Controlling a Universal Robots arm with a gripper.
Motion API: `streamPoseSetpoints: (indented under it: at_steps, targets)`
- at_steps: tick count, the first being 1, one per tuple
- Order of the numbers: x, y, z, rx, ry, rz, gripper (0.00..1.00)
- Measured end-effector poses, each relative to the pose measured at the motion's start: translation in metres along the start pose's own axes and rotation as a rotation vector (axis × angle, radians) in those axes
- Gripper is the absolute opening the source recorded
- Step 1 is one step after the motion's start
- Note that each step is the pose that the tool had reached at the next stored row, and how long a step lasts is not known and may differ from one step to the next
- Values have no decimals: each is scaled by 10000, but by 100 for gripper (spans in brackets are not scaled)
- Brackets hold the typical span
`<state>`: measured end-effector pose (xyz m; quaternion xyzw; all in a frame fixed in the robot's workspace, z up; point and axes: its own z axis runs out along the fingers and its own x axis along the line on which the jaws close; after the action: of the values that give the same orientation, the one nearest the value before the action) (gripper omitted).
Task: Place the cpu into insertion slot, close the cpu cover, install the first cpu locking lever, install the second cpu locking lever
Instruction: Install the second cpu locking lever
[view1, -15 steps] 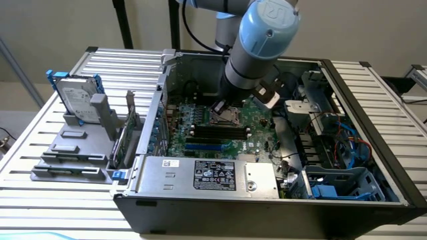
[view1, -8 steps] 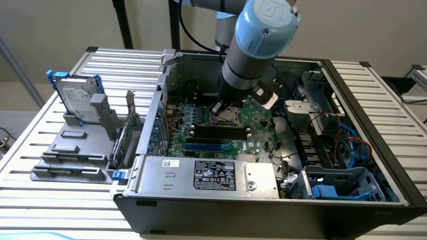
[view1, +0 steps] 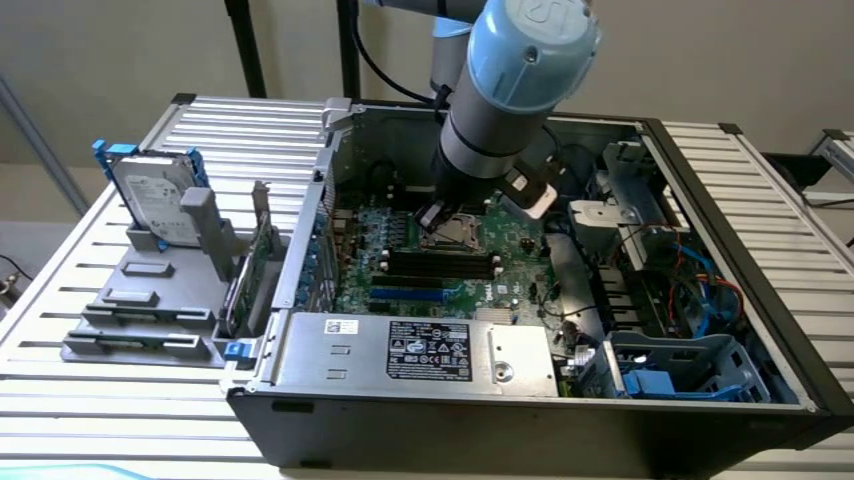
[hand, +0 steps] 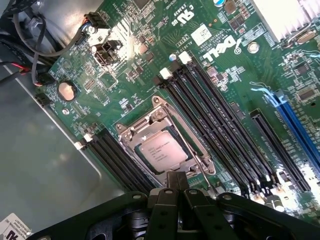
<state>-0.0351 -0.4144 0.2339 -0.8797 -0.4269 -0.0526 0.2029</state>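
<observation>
The blue-and-grey jointed robot arm (view1: 514, 90) reaches down from above into the open black computer case (view1: 441, 425), which lies on its side on a ribbed metal bench (view1: 80, 330). Its black gripper (hand: 176, 187) hangs just above the green motherboard (hand: 125, 80), fingers pressed together with nothing between them, their tips at the edge of the socket.

One small square cpu with a pale silvery metal top (hand: 161, 151) lies flat in the square black insertion slot (hand: 187, 161), near the middle of the board. One thin silver-grey cpu cover frame (hand: 135, 130) is folded down around it, the chip showing through its window. A thin wire locking lever (hand: 192, 157) runs along one side of the cover.

In the wrist view, four long black memory slots (hand: 210, 120) lie on one side of the socket and three shorter black slots (hand: 117, 157) on the other. One round coin battery (hand: 66, 90) sits near the board's edge.

On the bench by the case, toward the exterior view's left, stands one silver hard drive in a blue carrier (view1: 150, 195).
</observation>
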Motion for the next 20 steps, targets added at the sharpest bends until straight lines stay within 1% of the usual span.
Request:
streamPoseSetpoints:
  at_steps: [3,11,14,17,20]
  targets:
    - [-26,-7,-38,-24,-29,1,11]
    - [-105,-58,-77,-191,-176,2,11]
    - [-136,-75,-88,-243,-229,5,11]
    - [-177,-66,-105,-252,-241,5,11]
    - [-207,-51,-118,-237,-244,14,11]
